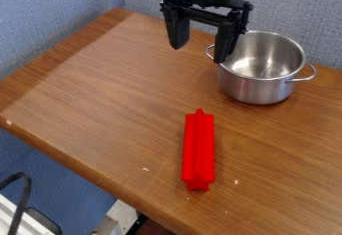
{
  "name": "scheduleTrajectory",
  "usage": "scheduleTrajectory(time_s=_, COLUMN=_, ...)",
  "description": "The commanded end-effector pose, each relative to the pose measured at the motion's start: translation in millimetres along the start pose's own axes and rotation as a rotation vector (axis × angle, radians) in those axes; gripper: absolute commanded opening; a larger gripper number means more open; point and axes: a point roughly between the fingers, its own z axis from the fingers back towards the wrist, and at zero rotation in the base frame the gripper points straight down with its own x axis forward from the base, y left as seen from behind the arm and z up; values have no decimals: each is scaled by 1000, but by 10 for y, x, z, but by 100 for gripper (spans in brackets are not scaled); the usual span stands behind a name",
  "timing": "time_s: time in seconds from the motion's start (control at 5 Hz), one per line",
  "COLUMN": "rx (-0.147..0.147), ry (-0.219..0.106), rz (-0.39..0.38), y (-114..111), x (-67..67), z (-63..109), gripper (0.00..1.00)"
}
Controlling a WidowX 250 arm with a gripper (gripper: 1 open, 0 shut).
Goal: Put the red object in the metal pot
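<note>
The metal pot (263,68) sits upright at the table's far right, its shiny interior showing nothing inside. The red object (199,150) lies flat on the wooden table (94,84), well apart from the pot, long axis running near to far, nub end pointing away. The gripper (205,41) hangs just left of the pot, fingers spread wide, holding nothing. Blue wall behind.

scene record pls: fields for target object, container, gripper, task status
object: red object, lying flat on the wooden table, near the front edge
container: metal pot, upright, looks empty, back right
gripper: gripper, jaws open, pointing down, holding nothing, just left of the pot
separation: red object apart from pot and gripper
status: not yet picked up
</note>
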Motion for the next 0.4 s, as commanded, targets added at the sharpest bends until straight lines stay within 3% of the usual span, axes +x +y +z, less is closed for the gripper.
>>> scheduleTrajectory(time_s=0.0, rx=0, ry=20, rz=-31, y=-26, x=-47, z=5, gripper=100)
scheduleTrajectory(time_s=0.2, rx=0, ry=39, rz=-65, y=-58, x=-106, z=10, gripper=100)
